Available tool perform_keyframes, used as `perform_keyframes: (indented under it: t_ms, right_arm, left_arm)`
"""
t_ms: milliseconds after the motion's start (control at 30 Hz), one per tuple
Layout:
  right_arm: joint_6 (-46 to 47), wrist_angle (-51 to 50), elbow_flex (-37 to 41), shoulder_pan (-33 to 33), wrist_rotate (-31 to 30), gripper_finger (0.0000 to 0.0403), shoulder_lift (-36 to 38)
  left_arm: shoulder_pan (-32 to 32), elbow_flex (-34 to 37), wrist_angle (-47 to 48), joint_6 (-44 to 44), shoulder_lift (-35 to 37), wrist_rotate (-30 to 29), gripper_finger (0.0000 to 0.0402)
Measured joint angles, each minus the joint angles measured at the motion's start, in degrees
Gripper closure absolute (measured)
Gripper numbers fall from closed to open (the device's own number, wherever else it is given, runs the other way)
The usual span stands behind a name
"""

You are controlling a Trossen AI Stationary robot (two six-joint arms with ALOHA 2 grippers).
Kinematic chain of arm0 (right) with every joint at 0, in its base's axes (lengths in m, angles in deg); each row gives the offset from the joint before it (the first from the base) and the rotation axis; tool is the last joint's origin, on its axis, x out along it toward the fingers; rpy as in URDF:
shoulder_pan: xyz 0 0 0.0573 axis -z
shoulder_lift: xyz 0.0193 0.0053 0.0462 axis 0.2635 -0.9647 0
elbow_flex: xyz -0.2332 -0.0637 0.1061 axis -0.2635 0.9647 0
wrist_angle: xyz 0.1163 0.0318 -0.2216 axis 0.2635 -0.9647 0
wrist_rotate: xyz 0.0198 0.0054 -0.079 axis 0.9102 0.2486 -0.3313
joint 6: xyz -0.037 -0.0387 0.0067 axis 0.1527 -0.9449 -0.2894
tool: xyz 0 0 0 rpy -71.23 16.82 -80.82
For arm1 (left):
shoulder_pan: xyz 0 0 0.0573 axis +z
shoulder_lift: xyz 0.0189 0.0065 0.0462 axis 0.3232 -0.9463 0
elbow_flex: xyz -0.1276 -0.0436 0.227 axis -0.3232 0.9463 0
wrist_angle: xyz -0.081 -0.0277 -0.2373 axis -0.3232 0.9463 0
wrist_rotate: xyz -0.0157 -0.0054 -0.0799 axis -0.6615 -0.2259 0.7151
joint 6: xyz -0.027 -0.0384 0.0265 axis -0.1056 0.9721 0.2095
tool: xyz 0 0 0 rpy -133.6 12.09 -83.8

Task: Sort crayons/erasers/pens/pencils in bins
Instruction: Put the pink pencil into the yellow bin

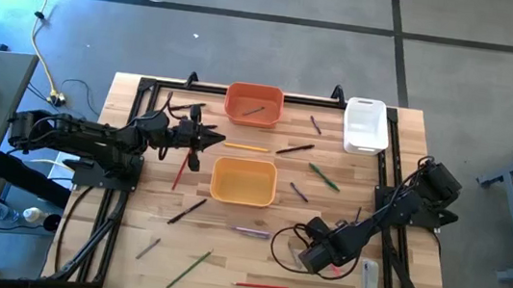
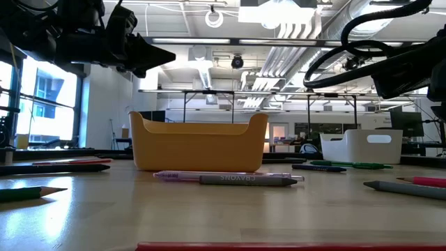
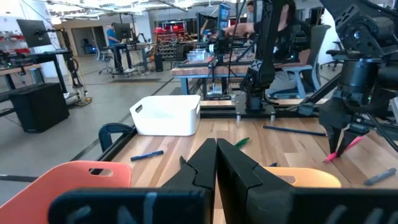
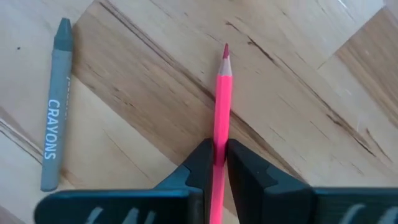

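The right claw [image 4: 216, 163] is clamping a pink pencil [image 4: 219, 106] between its fingers, low over the desk [image 1: 225, 247] at about five o'clock, the sharpened tip pointing away from the wrist. Beside it on the wood, a grey crayon [image 4: 55, 106] is lying apart, its wrapper reading "CRAYONS". The left claw [image 1: 207, 138] is hanging clenched and empty at about ten o'clock, between the orange bin [image 1: 254, 104] and the yellow-orange bin [image 1: 243, 181]. The white bin [image 1: 365, 125] is sitting at two o'clock. Other sticks are lying scattered.
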Motion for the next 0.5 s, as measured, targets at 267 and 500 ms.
perform_keyframes:
  t_ms: [267, 500]
  right_arm:
    - [-3.38, 1.27, -0.16, -0.02, -1.33, 0.0367, 4.41]
    - [-4.44, 1.22, -0.95, -0.41, -3.95, 0.0366, 8.37]
  left_arm:
    - [-0.02, 0.00, 0.00, 0.19, 0.00, -0.07, 0.0399]
    - [-0.04, 0.00, 0.00, 1.55, 0.00, -1.39, 0.0399]
